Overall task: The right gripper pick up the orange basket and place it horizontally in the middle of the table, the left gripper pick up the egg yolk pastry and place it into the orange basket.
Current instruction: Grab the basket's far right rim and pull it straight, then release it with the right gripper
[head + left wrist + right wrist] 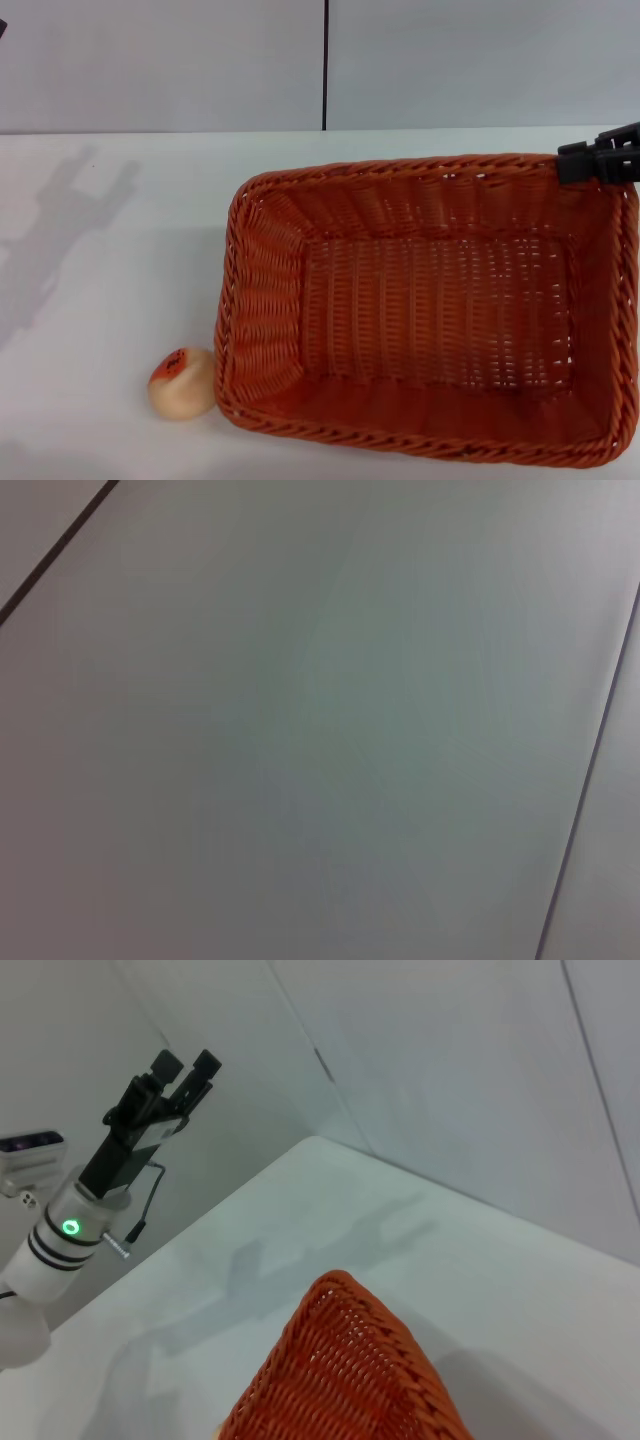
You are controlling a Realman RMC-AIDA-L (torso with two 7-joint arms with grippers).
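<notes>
The orange basket fills the middle and right of the white table, open side up and tilted, its right side held off the tabletop. At its far right corner my right gripper is shut on the braided rim; only part of the gripper shows. The right wrist view shows one corner of the basket close below. The egg yolk pastry sits on the table beside the basket's near left corner, almost touching it. In the right wrist view my left gripper is held high above the table's left side, fingers apart and holding nothing.
A grey wall with a dark vertical seam stands behind the table. The left arm's shadow falls on the bare left part of the tabletop. The left wrist view shows only grey wall panels.
</notes>
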